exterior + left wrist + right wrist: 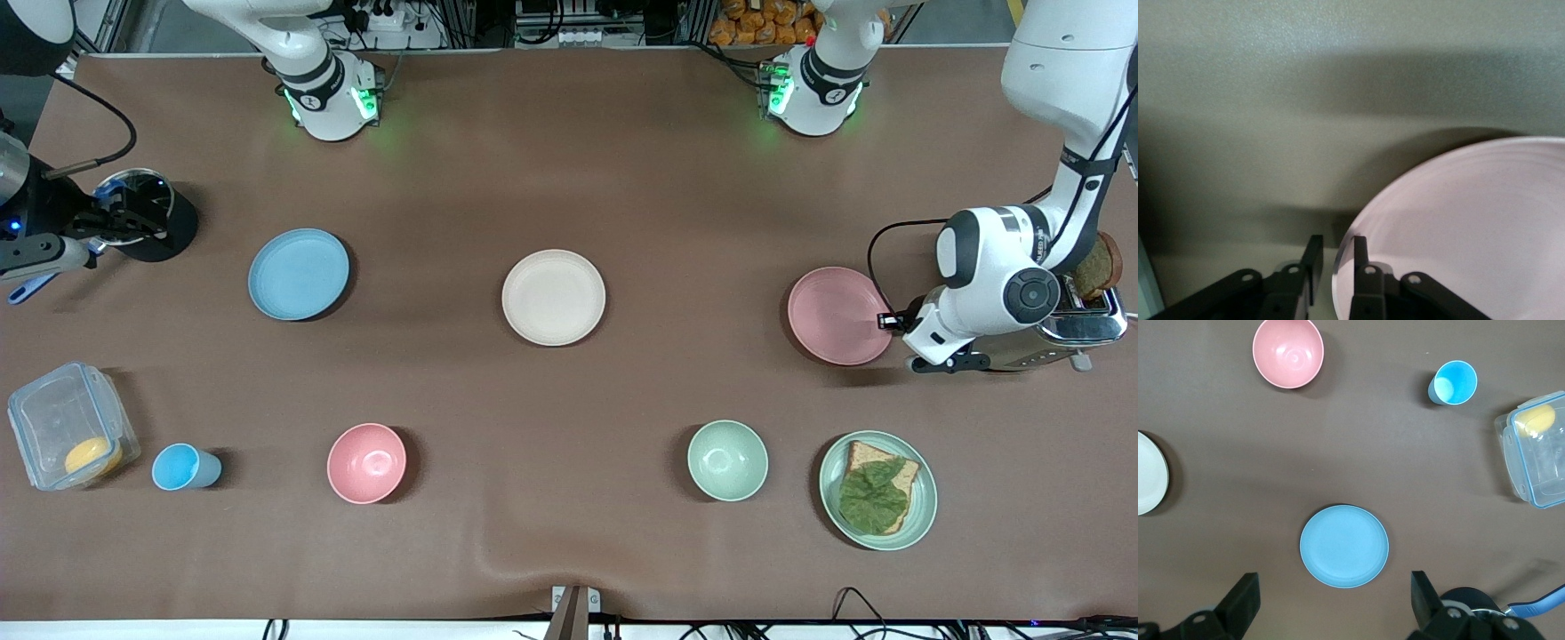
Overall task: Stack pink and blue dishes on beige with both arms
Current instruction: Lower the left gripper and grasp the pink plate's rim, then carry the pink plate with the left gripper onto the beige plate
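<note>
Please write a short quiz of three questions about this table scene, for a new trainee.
1. True or false: the left gripper has its fingers on either side of the rim of the flat round pale pink plate.
2. Which plate lies under the open right gripper? A) flat round light blue plate B) flat round cream-beige plate
3. Fill in: nothing is stacked on the ____ plate yet.

Key: 1 true; 2 A; 3 cream-beige.
</note>
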`<state>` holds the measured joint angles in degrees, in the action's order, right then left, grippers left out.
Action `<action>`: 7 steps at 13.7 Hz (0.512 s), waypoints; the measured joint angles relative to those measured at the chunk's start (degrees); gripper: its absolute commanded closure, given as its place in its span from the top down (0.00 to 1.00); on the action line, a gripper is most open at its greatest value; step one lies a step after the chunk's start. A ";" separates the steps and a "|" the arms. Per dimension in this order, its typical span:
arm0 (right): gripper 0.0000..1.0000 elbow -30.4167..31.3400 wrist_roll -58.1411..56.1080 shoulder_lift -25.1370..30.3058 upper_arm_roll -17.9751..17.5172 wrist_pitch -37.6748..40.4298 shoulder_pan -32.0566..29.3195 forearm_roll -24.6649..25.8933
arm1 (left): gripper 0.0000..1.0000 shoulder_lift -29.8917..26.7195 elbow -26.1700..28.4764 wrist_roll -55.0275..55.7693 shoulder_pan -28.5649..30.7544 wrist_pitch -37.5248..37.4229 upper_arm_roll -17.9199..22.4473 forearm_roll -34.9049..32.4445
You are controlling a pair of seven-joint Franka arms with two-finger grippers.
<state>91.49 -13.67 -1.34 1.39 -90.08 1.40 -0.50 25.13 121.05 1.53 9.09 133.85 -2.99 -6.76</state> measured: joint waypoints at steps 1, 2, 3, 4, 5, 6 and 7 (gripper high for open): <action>1.00 0.00 0.00 0.00 0.00 0.02 0.00 0.00 | 0.00 0.00 -0.04 0.00 -0.03 -0.05 -0.12 0.00; 1.00 0.00 0.00 0.00 0.00 0.02 0.00 0.00 | 0.00 -0.19 -0.30 0.00 -0.05 -0.07 -0.27 0.00; 1.00 0.00 0.00 0.00 0.00 0.03 0.00 0.00 | 0.00 -0.15 -0.39 0.00 -0.07 -0.04 -0.39 0.00; 1.00 0.00 0.00 0.00 0.00 0.05 0.00 0.00 | 0.00 -0.12 -0.40 0.00 -0.08 0.00 -0.43 0.00; 1.00 0.00 0.00 -0.01 0.00 0.05 0.00 0.00 | 0.00 -0.13 -0.50 -0.06 -0.04 0.01 -0.58 0.00; 1.00 0.00 0.00 0.00 0.00 0.06 0.00 0.00 | 0.00 -0.15 -0.73 -0.09 0.03 0.02 -1.14 0.00; 1.00 0.00 0.00 0.00 0.00 0.07 0.00 0.00 | 0.00 -0.26 -1.04 -0.09 0.08 0.01 -1.97 0.00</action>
<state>91.49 -13.67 -1.35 1.39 -90.01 1.40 -0.50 24.87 120.01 1.44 9.17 133.86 -4.96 -6.75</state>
